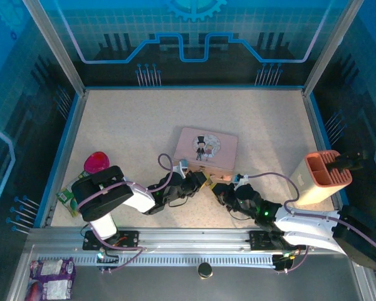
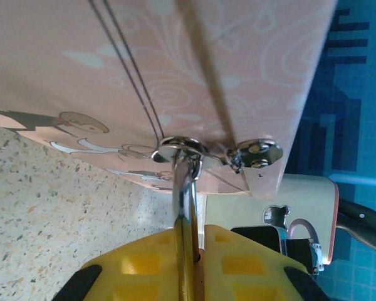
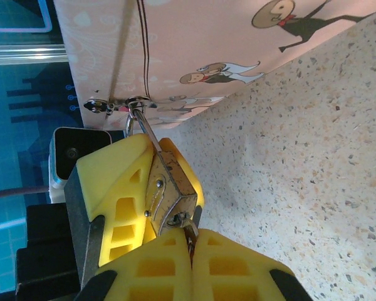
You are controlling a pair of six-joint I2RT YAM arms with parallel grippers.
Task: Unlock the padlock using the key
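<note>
The brass padlock hangs by its silvery shackle from the hasp on the front of the pink picture tin. My left gripper is shut on the padlock body, which shows edge-on between its yellow fingers. The shackle rises from there to the hasp. My right gripper is shut on the small dark key, whose tip sits in the keyhole on the padlock's bottom face. Both grippers meet just in front of the tin.
A peach-coloured holder stands at the right beside the right arm. A red-pink object and a green packet lie at the left edge. A purple snack bag rests off the table, bottom left.
</note>
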